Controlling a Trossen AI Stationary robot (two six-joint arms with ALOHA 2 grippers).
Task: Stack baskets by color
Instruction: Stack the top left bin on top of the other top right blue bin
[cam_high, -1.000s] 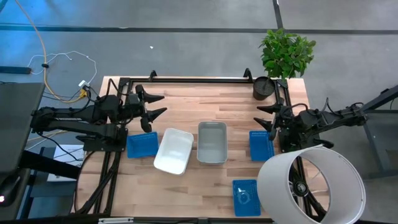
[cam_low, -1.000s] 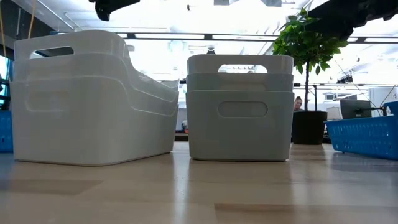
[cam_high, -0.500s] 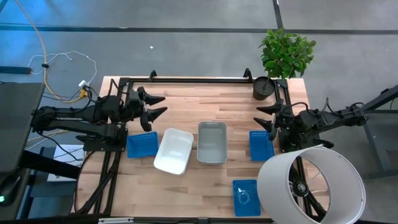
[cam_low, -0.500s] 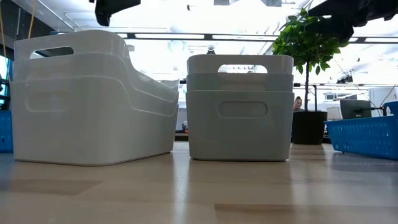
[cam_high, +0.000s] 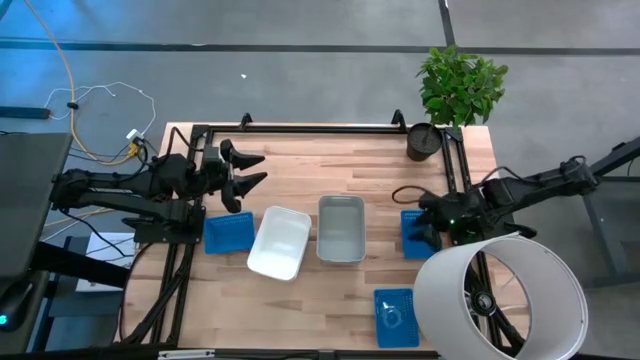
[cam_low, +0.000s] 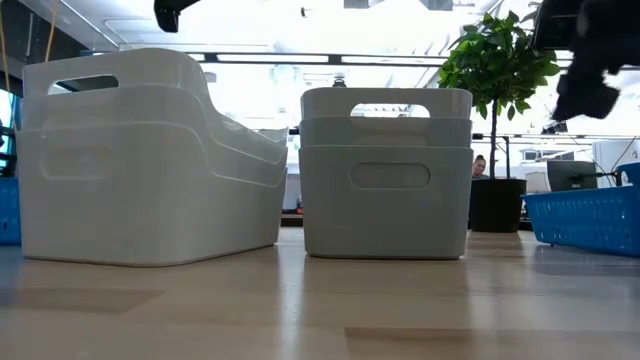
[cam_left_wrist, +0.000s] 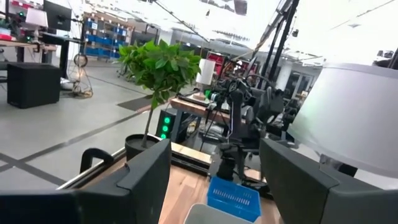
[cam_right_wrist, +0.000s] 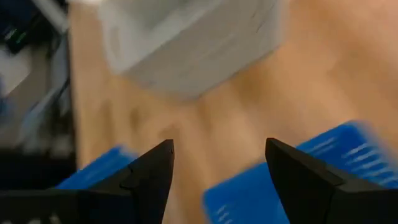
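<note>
Baskets rest on their bases on the wooden table: a blue one (cam_high: 228, 232) at the left, a stack of white ones (cam_high: 280, 242), a stack of grey ones (cam_high: 341, 228), a blue one (cam_high: 420, 236) at the right and a blue one (cam_high: 396, 317) near the front edge. My right gripper (cam_high: 428, 222) hangs open above the right blue basket (cam_right_wrist: 292, 174), slanting down toward it without touching. My left gripper (cam_high: 246, 166) stands open and about level, high over the table's far left, behind the left blue basket. In the low view the white stack (cam_low: 150, 160) and the grey stack (cam_low: 385, 175) stand side by side.
A large white cylinder (cam_high: 500, 300) stands at the near right corner, close to my right arm. A potted plant (cam_high: 460, 85) stands at the far right corner. A dark frame (cam_high: 320, 128) runs along the table's far edge. Bare wood lies between the baskets and that edge.
My right gripper has swung down toward the right blue basket, tipping from level to a downward slant and rolling about its own line; it stays open. My left gripper has rolled a little in place. The baskets have kept still.
</note>
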